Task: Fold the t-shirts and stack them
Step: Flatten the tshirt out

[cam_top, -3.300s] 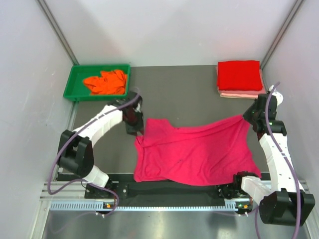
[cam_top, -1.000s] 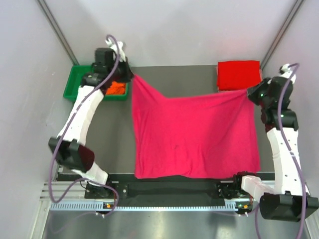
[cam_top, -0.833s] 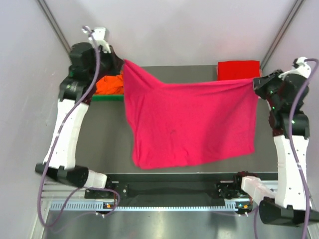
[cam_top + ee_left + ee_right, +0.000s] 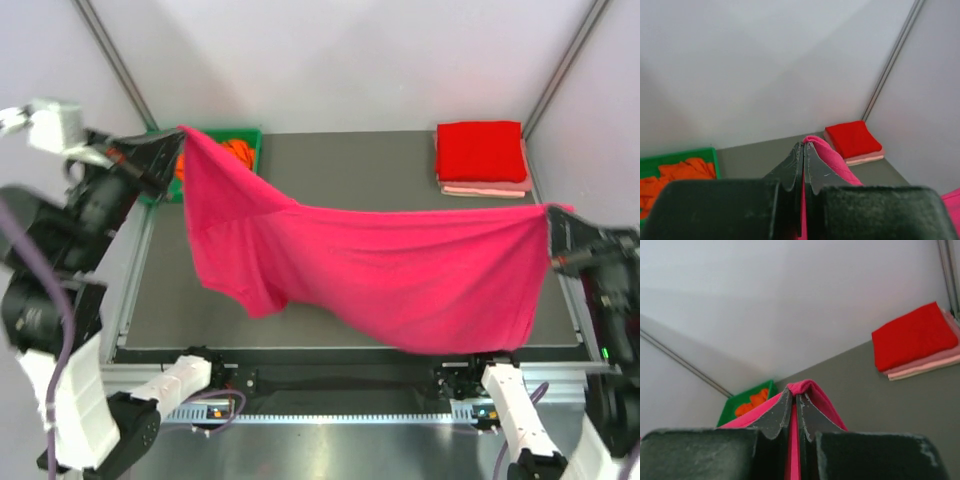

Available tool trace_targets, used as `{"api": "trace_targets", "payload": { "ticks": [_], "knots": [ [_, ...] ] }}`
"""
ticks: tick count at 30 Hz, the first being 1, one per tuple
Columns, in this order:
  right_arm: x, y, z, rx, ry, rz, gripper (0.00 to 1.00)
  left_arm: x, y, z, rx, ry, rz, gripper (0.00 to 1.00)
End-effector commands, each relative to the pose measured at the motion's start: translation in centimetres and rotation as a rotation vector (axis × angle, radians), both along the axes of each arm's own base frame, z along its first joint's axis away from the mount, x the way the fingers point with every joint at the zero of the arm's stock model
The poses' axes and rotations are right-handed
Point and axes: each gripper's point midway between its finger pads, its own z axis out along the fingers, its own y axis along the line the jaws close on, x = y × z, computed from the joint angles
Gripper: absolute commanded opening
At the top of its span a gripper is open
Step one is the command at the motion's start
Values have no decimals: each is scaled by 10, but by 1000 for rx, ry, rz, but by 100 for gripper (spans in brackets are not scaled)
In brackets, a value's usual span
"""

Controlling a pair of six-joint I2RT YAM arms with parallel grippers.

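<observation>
Magenta-pink t-shirt (image 4: 400, 270) now raised high off worktop (image 4: 350, 170), stretched between left tool (image 4: 172, 150) and right tool (image 4: 553, 225), each clamped on one corner. Spread judged ready for laying flat, folding. Red t-shirt (image 4: 481, 150) stacked far right; orange t-shirt (image 4: 238, 150) awaited.

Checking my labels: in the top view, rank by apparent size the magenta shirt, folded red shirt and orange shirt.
1. magenta shirt, held up nearer the camera, which inflates it.
2. folded red shirt.
3. orange shirt, mostly hidden, so unsure.
</observation>
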Motion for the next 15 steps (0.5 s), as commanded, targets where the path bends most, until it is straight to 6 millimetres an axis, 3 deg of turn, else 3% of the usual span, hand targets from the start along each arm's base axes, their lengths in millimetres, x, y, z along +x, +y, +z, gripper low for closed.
{"api": "trace_targets", "payload": {
  "ticks": [1, 4, 5, 6, 7, 8, 9, 10, 11, 12, 13, 14, 15],
  "knots": [
    [75, 0, -13, 0, 69, 36, 0, 82, -10, -42, 56, 129, 42, 0],
    [134, -4, -25, -2, 104, 51, 0, 132, -16, -57, 75, 136, 67, 0],
    [163, -7, -37, 6, 151, 50, 0, 147, -12, -60, 86, 141, 110, 0],
    [180, -8, -30, 4, 122, 55, 0, 178, -15, -76, 105, 185, 132, 0],
    [196, -10, -28, 2, 119, 55, 0, 194, -11, -76, 106, 181, 171, 0],
    [232, -13, -43, 1, 172, 59, 0, 212, 2, -72, 100, 153, 261, 0],
    [246, -15, -21, -9, 118, 50, 0, 243, 3, -88, 108, 178, 305, 0],
    [264, -19, -17, -12, 124, 42, 0, 255, 6, -83, 105, 157, 338, 0],
    [296, -22, -3, -22, 116, 41, 0, 287, 10, -100, 121, 186, 392, 0],
    [311, -23, 3, -24, 116, 42, 0, 300, 11, -100, 115, 191, 409, 0],
    [350, -27, -14, -16, 170, 46, 0, 299, 14, -59, 60, 114, 417, 0],
    [349, -23, 31, -21, 83, 65, 0, 326, 9, -73, 64, 145, 416, 0],
    [359, -22, 43, -25, 62, 73, 0, 317, 9, -27, 12, 44, 409, 0]
  ]
}}
